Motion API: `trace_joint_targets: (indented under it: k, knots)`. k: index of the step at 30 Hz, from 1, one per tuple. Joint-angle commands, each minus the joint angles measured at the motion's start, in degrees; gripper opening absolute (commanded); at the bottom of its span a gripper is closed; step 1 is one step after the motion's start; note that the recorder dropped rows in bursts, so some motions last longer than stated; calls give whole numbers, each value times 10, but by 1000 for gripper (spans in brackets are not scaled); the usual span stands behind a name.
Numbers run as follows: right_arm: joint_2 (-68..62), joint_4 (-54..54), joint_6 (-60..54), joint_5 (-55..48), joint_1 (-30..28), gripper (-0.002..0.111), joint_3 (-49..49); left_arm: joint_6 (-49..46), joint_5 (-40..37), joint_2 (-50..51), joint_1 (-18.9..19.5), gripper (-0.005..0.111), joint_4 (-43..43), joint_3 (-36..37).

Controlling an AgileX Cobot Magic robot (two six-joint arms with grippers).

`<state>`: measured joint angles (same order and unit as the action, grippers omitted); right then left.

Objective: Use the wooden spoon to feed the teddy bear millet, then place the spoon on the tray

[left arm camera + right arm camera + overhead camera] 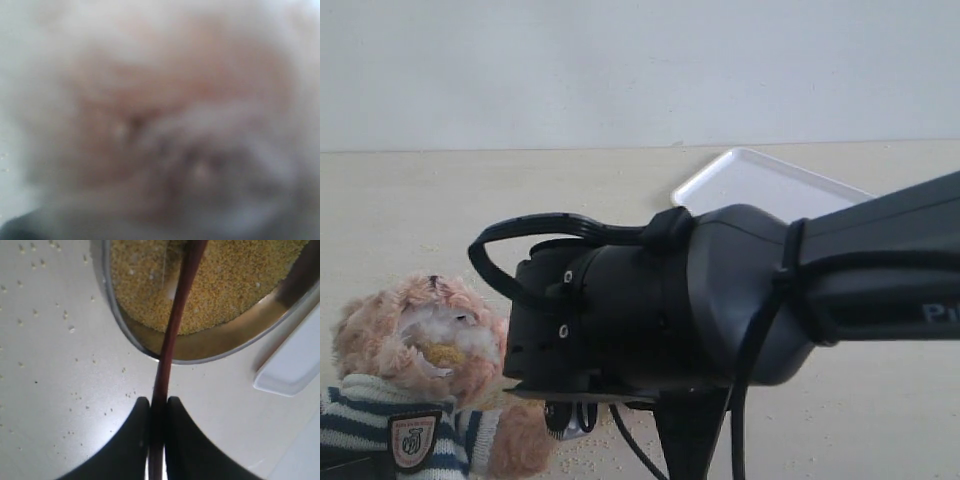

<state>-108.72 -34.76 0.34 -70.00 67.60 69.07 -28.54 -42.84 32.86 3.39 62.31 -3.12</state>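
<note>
The teddy bear [415, 345] sits at the lower left of the exterior view, with yellow millet [445, 353] stuck to its white muzzle. Blurred brown and white fur of the teddy bear [150, 115] fills the left wrist view, and no left fingers can be made out. My right gripper [159, 400] is shut on the thin handle of the wooden spoon [172, 335]. The handle reaches over the steel bowl [112, 310] holding millet [235, 280]; the spoon's round end lies past the frame edge. The white tray [760, 185] lies at the back right.
The black right arm [720, 290] crosses the exterior view and hides the bowl there. Loose grains [65, 315] dot the pale table beside the bowl. A corner of the tray [290, 365] lies close to the bowl.
</note>
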Motion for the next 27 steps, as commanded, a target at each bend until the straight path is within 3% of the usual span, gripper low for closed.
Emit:
trace_joint_targets:
  k: [1, 27]
  knots:
    - [2, 20, 6, 0, -11, 3, 3, -2, -2, -5, 1, 5, 13, 1]
    - [2, 64, 32, 0, -40, 3, 65, -2, 0, -5, 1, 5, 13, 1]
